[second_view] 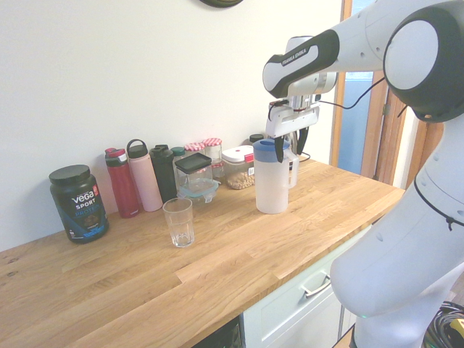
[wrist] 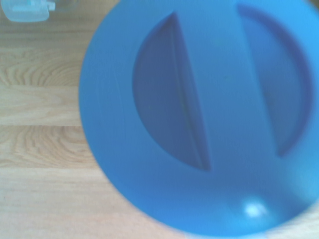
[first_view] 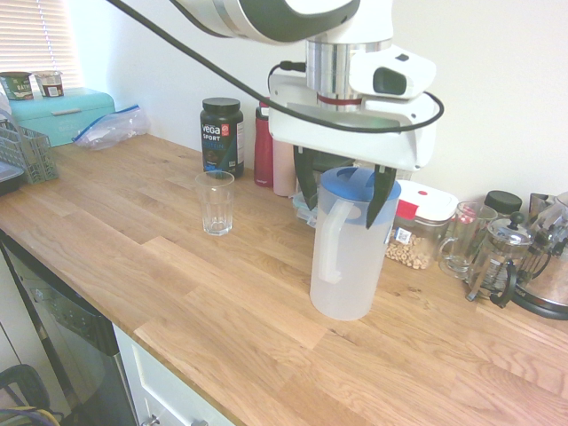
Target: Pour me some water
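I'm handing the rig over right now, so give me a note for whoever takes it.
Jaws: open, at lid height by the jug, holding nothing as far as the views show.
Jug: upright on the wooden counter, blue lid on.
Drinking glass: upright on the counter, apart from the jug, on the side toward the Vega Sport tub; no water visible in it.
Done: jug not yet lifted, nothing poured.
Left: grip jug, pour into glass, set jug down.

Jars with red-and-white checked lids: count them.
2. In the second exterior view, one stands behind the black-lidded container, the other just right of it. More could be hidden behind the containers.
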